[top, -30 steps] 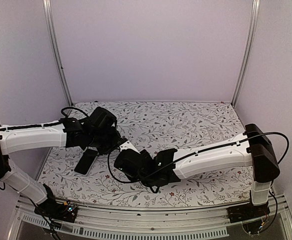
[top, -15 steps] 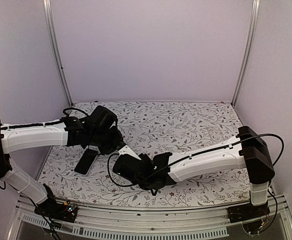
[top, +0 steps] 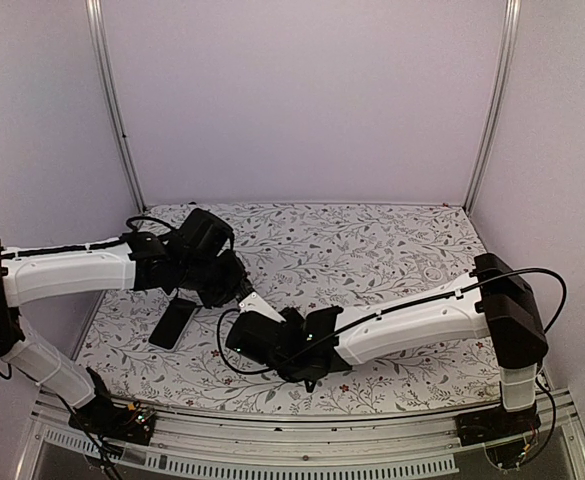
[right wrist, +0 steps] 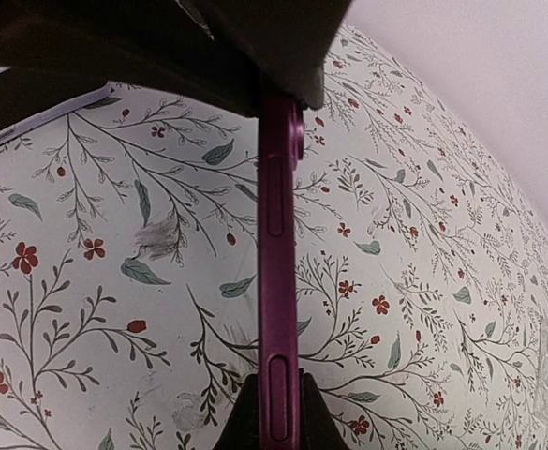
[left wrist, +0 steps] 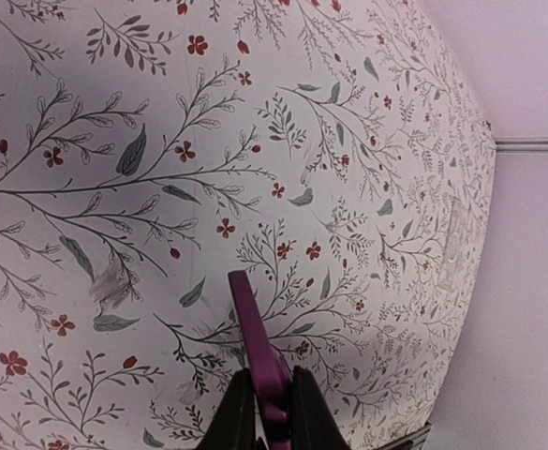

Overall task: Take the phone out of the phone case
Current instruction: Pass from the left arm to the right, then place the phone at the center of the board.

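Note:
The phone case shows edge-on as a thin purple shell with side buttons, held above the floral cloth. It also appears in the left wrist view. My left gripper is shut on one end. My right gripper is shut on the other end. I cannot tell whether anything sits inside the case. A black glossy phone lies flat on the cloth, left of both hands.
The floral cloth covers the table. Purple walls and two metal posts close in the back and sides. The left gripper's black body fills the top of the right wrist view. Cables loop near both wrists.
The right gripper's jaws have closed onto the case, and the right arm has shifted slightly left. The left arm has barely moved.

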`<state>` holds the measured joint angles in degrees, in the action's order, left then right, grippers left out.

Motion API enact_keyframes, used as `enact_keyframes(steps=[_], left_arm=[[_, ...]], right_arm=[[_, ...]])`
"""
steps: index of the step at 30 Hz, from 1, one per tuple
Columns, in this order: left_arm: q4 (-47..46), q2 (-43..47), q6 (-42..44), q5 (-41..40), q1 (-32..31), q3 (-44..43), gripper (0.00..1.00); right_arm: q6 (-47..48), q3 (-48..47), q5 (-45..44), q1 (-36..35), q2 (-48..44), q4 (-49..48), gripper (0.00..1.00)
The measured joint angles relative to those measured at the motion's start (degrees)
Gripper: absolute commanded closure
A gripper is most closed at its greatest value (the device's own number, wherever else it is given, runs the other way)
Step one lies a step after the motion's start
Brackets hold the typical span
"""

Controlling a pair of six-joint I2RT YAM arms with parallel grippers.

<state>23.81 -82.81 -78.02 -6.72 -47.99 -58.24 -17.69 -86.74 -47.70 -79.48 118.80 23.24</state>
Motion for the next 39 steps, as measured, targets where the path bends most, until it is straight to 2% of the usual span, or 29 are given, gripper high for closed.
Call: enact_keyframes(steps=[9,14,23,31,36,39], left_arm=[[-3.32,1.33,4.72,1.77,1.07,0.11,0.26],[-5.22,4.11,8.09,2.05,3.56,0.11,0.02],[-7.15,12.11,14.75,3.52,10.16,3.15,0.01],[-8.15,19.69,19.85,4.83,10.99,8.72,0.01],[-10.99,23.91,21.62,7.45,11.04,13.40,0.01],[-11.80,25.49,22.27,9.07,11.04,15.32,0.01]], right_arm=[[-2.05,1.11,2.78,0.63,-1.09,0.07,1.00],[-3.87,3.63,5.75,1.57,-4.11,0.04,1.00],[-10.21,13.27,16.15,9.33,-13.60,-3.67,1.00],[-19.54,27.93,33.31,25.27,-22.80,-19.30,1.00],[-25.88,31.12,42.34,33.86,-22.77,-28.33,1.00],[-28.96,30.80,46.16,36.52,-21.29,-33.70,1.00]])
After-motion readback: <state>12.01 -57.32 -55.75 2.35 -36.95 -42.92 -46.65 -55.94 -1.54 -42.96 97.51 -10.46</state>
